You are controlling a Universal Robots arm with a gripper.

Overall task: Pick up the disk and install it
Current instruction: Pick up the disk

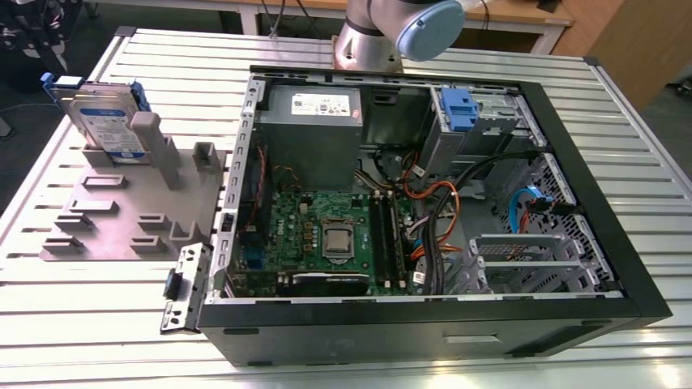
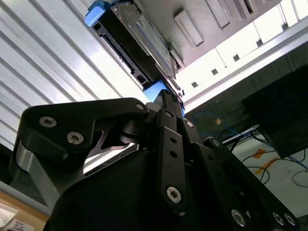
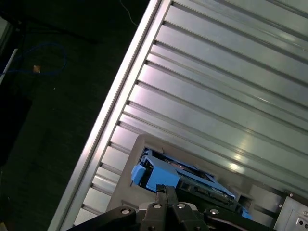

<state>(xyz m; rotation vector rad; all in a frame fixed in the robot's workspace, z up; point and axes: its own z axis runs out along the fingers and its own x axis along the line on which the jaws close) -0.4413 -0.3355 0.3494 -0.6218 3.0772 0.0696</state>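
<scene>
On the exterior view's left, the flat silver hard disk with blue plastic side rails [image 1: 108, 121] stands upright in the grey slotted holder [image 1: 108, 223], and your black gripper [image 3: 165, 189], fingers together and empty, risks toppling it if it descends unopened.

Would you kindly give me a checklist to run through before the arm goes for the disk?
1. Disk upright in the grey stand: ok.
2. Gripper open for a grasp: not ok, it is shut in both wrist views.
3. Gripper holding nothing: ok.
4. Case open: ok.
5. Free bay for the disk: cannot tell.
6. Cables out of the way: cannot tell; they cross the inside of the case.
</scene>
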